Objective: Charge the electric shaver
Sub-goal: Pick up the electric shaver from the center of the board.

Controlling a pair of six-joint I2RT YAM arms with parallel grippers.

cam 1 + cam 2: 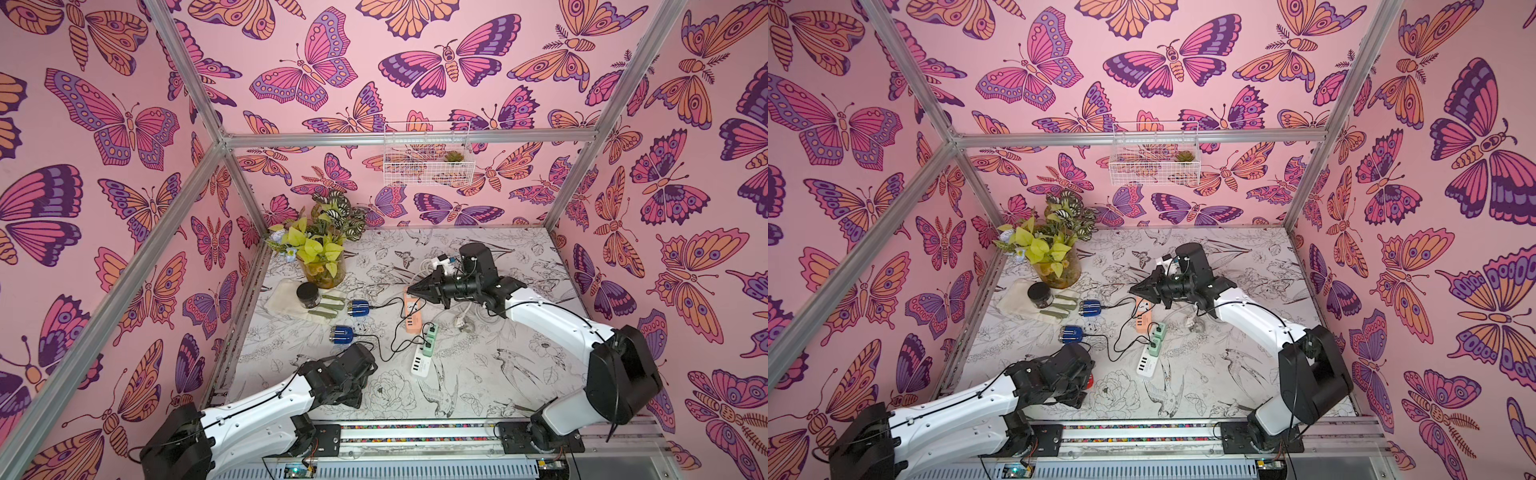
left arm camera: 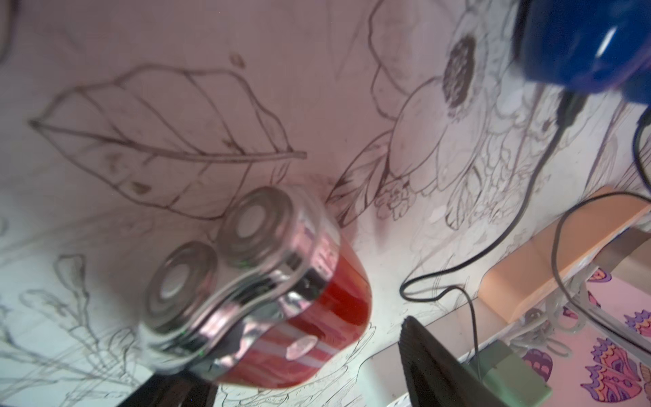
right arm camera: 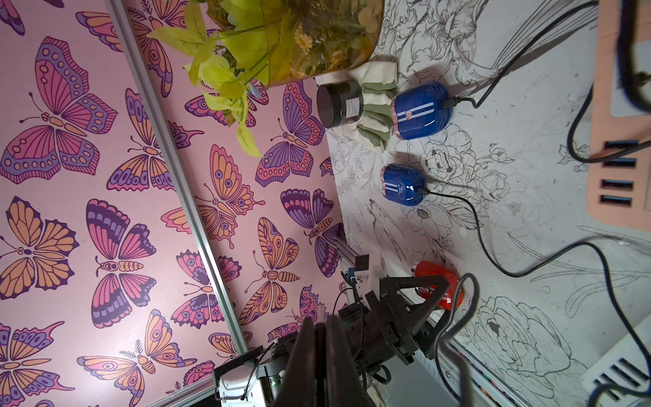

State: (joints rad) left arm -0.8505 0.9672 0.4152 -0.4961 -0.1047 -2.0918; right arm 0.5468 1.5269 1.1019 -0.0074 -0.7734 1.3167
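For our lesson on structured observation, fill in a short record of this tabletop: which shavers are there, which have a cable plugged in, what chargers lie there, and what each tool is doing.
red shaver: on the table, no cable seen in it
left tool: open, fingers either side of the red shaver
blue shavers: two, each with a black cable plugged in
chargers: orange USB hub, green power strip, white USB hub, mid-table
right tool: shut, tip over the orange USB hub's far end
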